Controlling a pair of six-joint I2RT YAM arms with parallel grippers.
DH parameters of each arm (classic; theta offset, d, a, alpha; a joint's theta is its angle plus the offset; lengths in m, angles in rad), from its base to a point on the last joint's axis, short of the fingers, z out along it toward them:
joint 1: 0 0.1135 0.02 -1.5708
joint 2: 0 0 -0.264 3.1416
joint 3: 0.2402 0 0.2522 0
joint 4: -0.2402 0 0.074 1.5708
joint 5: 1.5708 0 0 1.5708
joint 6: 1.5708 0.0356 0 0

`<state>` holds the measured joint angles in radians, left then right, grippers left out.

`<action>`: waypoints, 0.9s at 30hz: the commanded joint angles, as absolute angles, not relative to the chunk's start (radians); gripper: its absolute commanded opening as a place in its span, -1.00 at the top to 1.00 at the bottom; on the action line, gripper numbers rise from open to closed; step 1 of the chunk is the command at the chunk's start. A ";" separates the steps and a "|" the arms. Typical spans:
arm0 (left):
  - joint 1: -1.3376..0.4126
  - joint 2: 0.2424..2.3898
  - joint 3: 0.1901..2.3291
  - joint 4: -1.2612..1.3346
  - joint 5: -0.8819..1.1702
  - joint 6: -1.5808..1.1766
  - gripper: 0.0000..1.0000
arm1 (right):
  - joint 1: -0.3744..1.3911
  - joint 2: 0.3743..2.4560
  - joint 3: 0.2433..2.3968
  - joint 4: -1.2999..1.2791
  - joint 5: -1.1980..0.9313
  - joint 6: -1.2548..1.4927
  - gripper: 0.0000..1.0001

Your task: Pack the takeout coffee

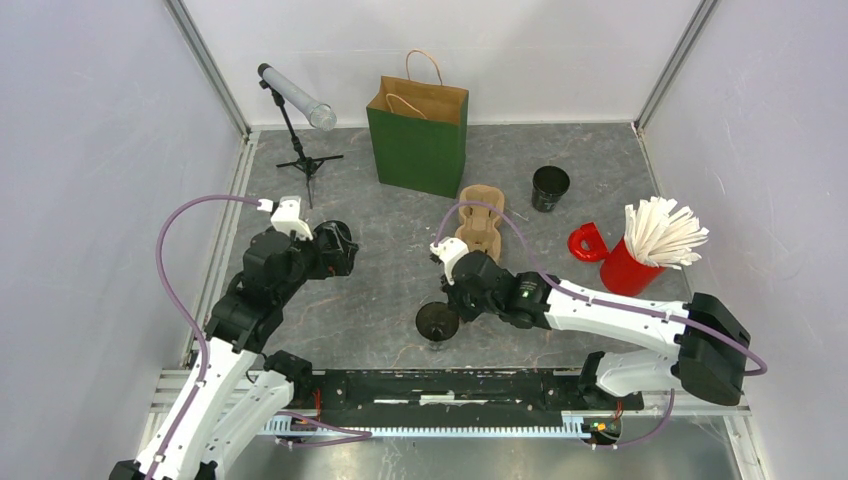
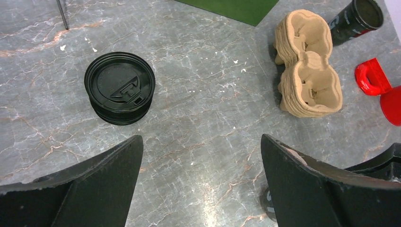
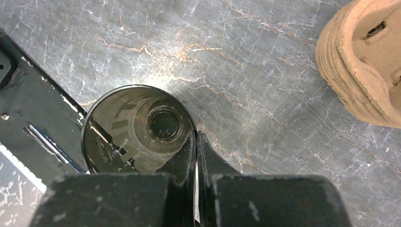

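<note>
— So, where is the small black disposable cup (image 3: 137, 132)?
— At the near edge of the grey marbled table (image 1: 400, 290), about midway along it, just beside the black rail (image 1: 450, 385) at the arms' bases. The right wrist view looks straight down its open mouth to the round bottom.
— Is it held?
— Yes. The right fingers (image 3: 210, 163) are clenched on its rim, one inside the wall and one outside. I cannot tell whether it stands on the table or hangs just above it.
— And the left fingers (image 2: 94, 182)?
— Released and spread wide, with only bare table between them. They hover toward the left edge. Just beyond their tips sits a squat black round piece (image 2: 119, 87) topped with a sip lid, apart from both fingers.
— The tray?
— The brown moulded-pulp cup tray (image 1: 483, 222) lies near the middle of the table, hollows up, apart from the held cup. Behind it, by the far edge, a green paper bag (image 1: 418, 150) with twine handles stands open.
— Anything else?
— A second black cup (image 1: 550, 188), open-topped, stands toward the far right corner. A red holder (image 1: 625, 270) full of white sticks is by the right edge, with a red ring-shaped piece (image 1: 586, 243) just beside it. A small black tripod (image 1: 305, 160) carrying a grey tube stands in the far left corner.
</note>
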<state>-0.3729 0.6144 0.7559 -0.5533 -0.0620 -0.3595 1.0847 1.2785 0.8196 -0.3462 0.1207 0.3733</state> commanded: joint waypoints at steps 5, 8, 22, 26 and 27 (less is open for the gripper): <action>-0.374 0.651 0.767 -0.575 -0.154 -0.428 -1.00 | 1.089 1.300 0.859 -0.307 0.148 0.383 0.74; -0.373 0.688 0.782 -0.590 -0.195 -0.444 -0.97 | 1.089 1.285 0.899 -0.327 0.152 0.362 0.47; -0.052 0.970 0.887 -0.613 -0.179 -0.518 -0.61 | 1.089 0.983 0.776 -0.173 0.142 0.151 -0.49; 0.045 1.077 0.903 -0.558 -0.116 -0.502 -0.51 | 1.089 0.904 0.720 -0.113 0.151 0.098 -0.94; 0.058 1.103 0.911 -0.558 -0.107 -0.500 -0.47 | 1.089 0.887 0.710 -0.109 0.171 0.098 -0.95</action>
<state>0.0021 1.0313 0.8631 -0.6212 -0.1852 -0.4706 1.0847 0.9386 0.7486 -0.2115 0.1394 0.1646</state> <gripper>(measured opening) 0.766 0.955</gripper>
